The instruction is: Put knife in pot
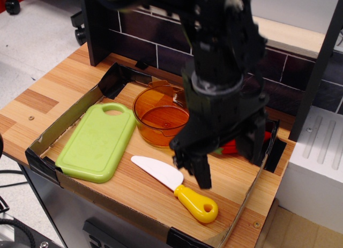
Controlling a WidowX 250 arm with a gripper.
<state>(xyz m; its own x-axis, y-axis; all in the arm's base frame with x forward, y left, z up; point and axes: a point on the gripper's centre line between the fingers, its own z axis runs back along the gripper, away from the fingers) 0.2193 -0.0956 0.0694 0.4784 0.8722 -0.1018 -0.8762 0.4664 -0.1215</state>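
Observation:
The knife [174, 187], with a white rounded blade and a chunky yellow handle, lies flat near the front of the tray. The transparent orange pot [159, 118] stands upright behind it, empty, partly covered by the arm. My gripper [228, 165] is open and empty, its two black fingers spread wide. It hangs just above the tray floor, right of the blade and behind the yellow handle. One finger [202, 173] is close to where blade meets handle.
A light-green cutting board [98, 141] lies at the left of the tray. A red chili pepper toy [229, 148] is mostly hidden behind the gripper. Low cardboard walls [64, 122] edge the tray. A black tiled backsplash [139, 34] stands behind.

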